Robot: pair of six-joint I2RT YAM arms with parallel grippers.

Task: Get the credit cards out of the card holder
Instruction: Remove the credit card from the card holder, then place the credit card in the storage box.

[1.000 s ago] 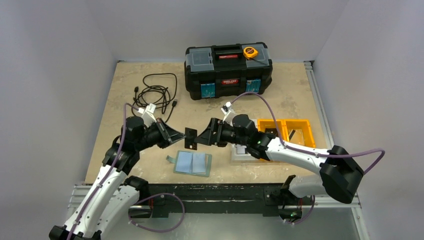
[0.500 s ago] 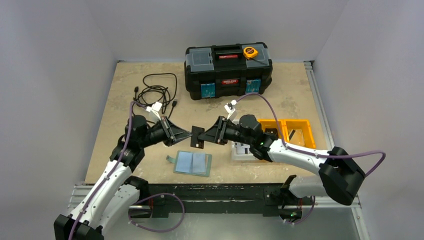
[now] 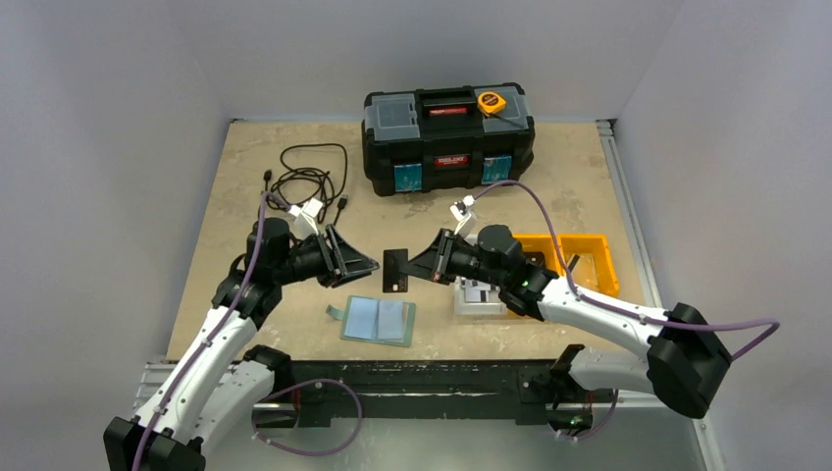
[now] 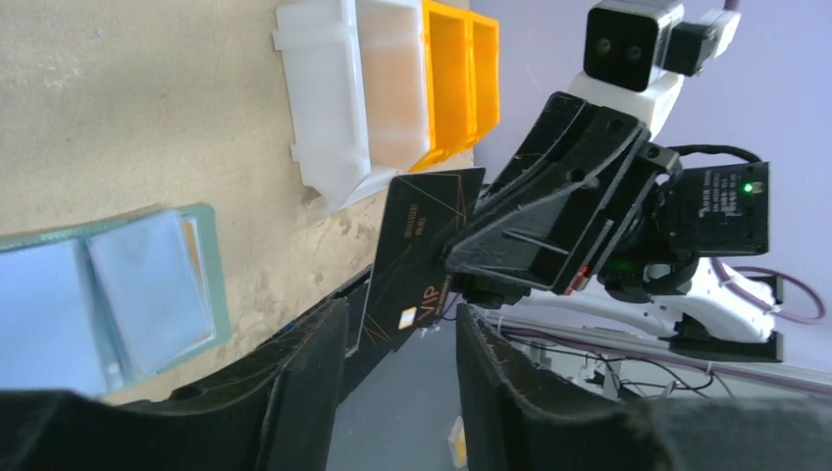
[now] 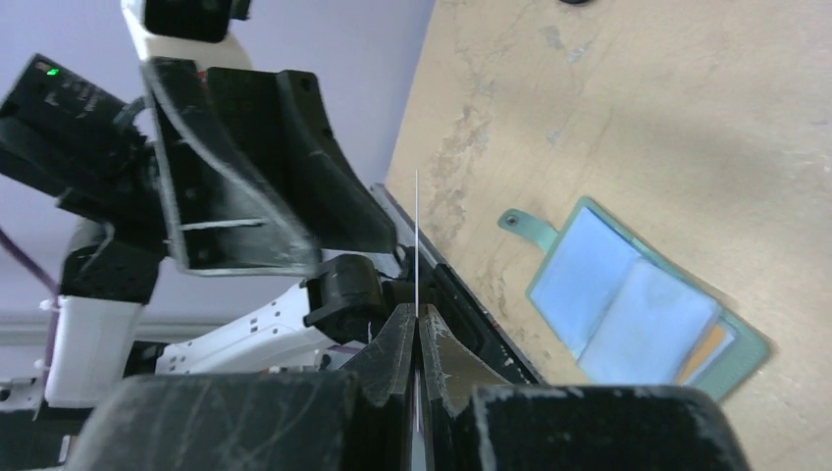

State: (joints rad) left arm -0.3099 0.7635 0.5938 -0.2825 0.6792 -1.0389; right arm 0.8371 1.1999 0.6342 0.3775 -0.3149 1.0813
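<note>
Found the right gripper [image 3: 406, 271] clamped shut on the black card [image 3: 395, 271], pads pinching one edge. Saw the card held in the air between the two arms, above the far edge of the card holder [image 3: 378, 319]. Found the left gripper [image 3: 361, 272] partly open and holding nothing, tips aimed at the card and just short of it from above. Could not tell from the left wrist view whether either of its fingers [image 4: 294, 392] grazed the card's lower end, which sat in the gap between them.

Read the card as thin, stiff, glossy black plastic with fine gold lines, a small pale patch and the letters VIP, all clearest from the left wrist. Got it edge-on from the right wrist, a pale hairline rising out of the closed pads.

Noted the card holder lying open and flat on the table [image 3: 265, 167], a rough, mottled beige board. Made out a teal-green rim with a small side tab, and smooth pale blue pockets inside. Caught a tan-orange card [image 5: 713, 345] tucked in the end pocket, plain from the right wrist, too small to make out from above.

Spotted a milky white bin [image 4: 338, 98] beside orange bins [image 4: 456, 74], moulded plastic. Saw only from above a black toolbox [image 3: 448, 137] at the far edge, a yellow tape measure [image 3: 491, 102] on its lid, and a coiled black cable [image 3: 309, 182].
</note>
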